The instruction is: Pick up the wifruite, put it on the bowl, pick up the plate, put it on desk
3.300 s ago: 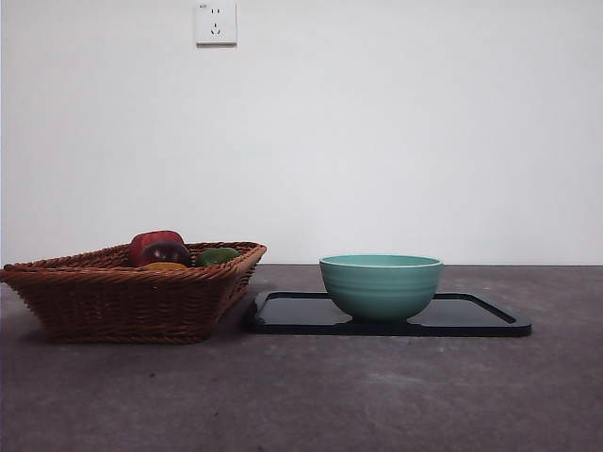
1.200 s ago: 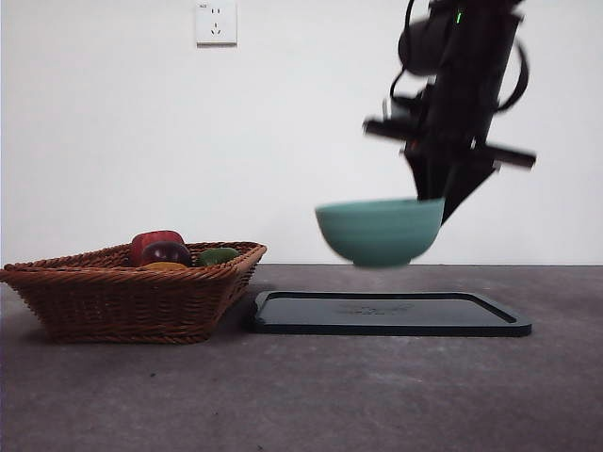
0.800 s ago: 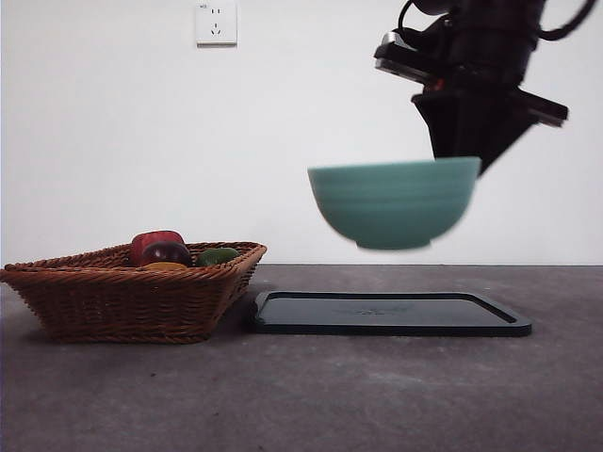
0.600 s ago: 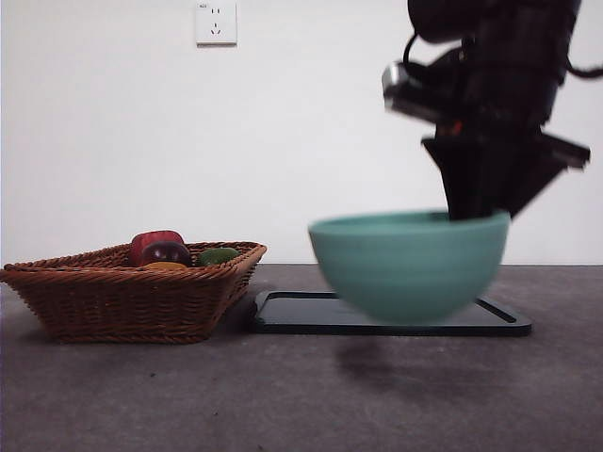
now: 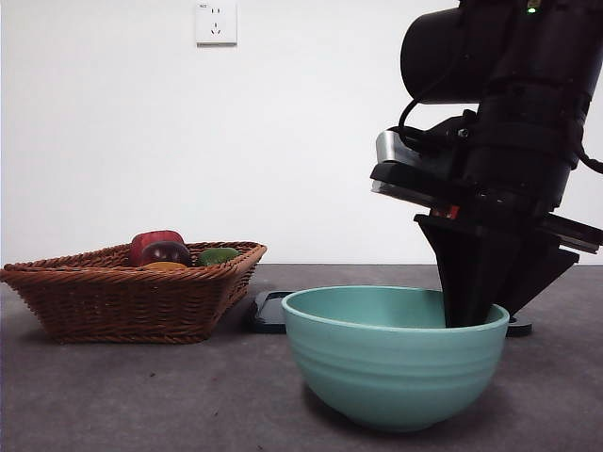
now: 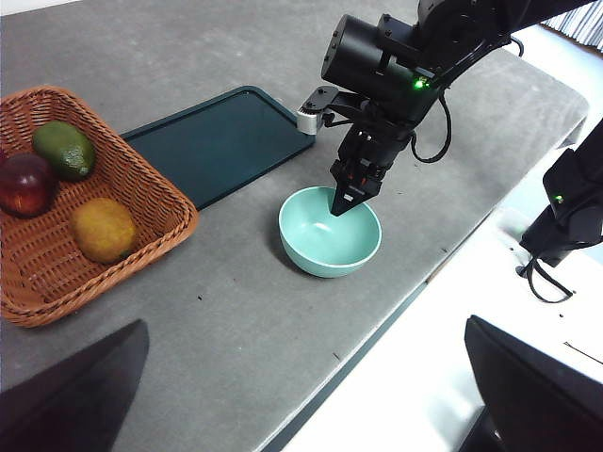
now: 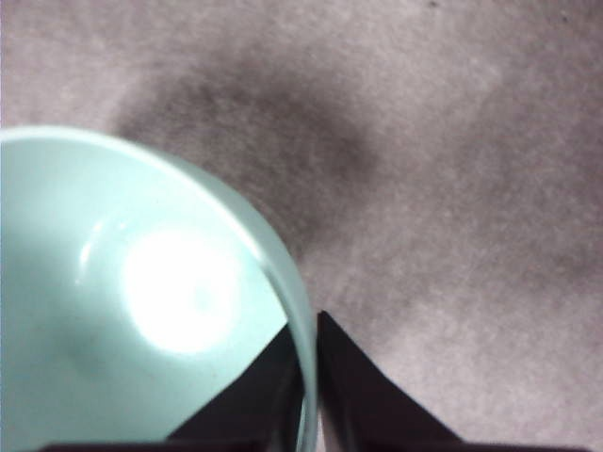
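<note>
With my right gripper [image 5: 468, 315] clamped on the bowl [image 5: 396, 356] rim, low centre-right on the desk [image 5: 141, 395], I should release gently once it sits flat.

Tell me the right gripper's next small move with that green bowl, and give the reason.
Probably open and lift clear. The right gripper is shut on the rim of the bowl, one jaw inside and one outside, and the bowl appears to rest on the desk, off the dark tray. The wifruite lies in the wicker basket, not yet picked.
</note>
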You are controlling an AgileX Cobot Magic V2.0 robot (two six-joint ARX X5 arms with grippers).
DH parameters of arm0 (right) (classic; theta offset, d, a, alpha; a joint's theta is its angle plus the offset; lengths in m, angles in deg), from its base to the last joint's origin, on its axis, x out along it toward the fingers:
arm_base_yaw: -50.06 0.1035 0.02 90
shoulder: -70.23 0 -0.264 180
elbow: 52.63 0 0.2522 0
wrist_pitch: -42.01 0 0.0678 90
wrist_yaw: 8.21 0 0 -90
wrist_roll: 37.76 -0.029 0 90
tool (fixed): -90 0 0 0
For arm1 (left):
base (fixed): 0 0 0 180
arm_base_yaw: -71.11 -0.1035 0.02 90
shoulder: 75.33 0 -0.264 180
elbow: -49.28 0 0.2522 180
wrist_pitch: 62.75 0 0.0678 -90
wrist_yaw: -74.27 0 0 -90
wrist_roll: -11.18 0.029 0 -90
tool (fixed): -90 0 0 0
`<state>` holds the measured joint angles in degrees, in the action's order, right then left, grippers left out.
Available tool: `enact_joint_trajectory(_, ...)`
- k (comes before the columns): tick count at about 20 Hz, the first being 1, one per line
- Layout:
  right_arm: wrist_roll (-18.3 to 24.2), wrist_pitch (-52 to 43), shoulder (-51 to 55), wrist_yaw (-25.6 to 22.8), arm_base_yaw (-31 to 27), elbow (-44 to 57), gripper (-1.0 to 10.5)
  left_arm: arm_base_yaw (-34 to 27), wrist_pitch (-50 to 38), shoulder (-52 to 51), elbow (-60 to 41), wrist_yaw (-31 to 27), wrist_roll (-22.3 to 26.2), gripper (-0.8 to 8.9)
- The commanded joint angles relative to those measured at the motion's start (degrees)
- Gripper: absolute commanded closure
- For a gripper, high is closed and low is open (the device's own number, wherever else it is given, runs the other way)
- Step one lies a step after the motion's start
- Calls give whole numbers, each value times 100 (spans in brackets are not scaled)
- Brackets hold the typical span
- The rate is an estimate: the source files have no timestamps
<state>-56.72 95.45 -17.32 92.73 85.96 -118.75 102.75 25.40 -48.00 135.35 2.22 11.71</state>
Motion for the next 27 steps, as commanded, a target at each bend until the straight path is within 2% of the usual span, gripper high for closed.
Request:
enact_joint_trajectory(1,-103,-76,-85,-46,35,-9,942,37,-66,24,70,17,4,149)
enact_joint_trajectory(2,-105,-92,-81,-48,35,-11,931,37,-66,24,70,17,4,149)
enact_joint_trajectory(3,-105,-94,-77,-48,35,-15,867,37,-63,24,70,17,4,149)
enact_joint_trajectory(5,-103,-74,-13,-55,28,-28,636,37,-66,24,70,17,4,149)
enact_joint_trajectory(7,-101,-7,131,-55,17,-92,502,37,-66,24,70,17,4,149)
enact_joint_trajectory(10,-52,356,577,-203,-4,-326,477,37,-66,24,70,17,7,149)
enact_joint_trajectory(14,-2,1211,1663,-546,-4,-774,317,37,-66,24,70,17,7,149)
enact_joint_trajectory(19,7,2096,3364,-505,2,-1215,317,37,-66,24,70,17,7,149)
enact_joint_trajectory(22,195,2457,4376,-503,2,-1226,317,37,-70,24,70,17,11,149)
enact_joint_trajectory(27,203,2656,5777,-494,2,-1226,317,37,-72,24,70,17,4,149)
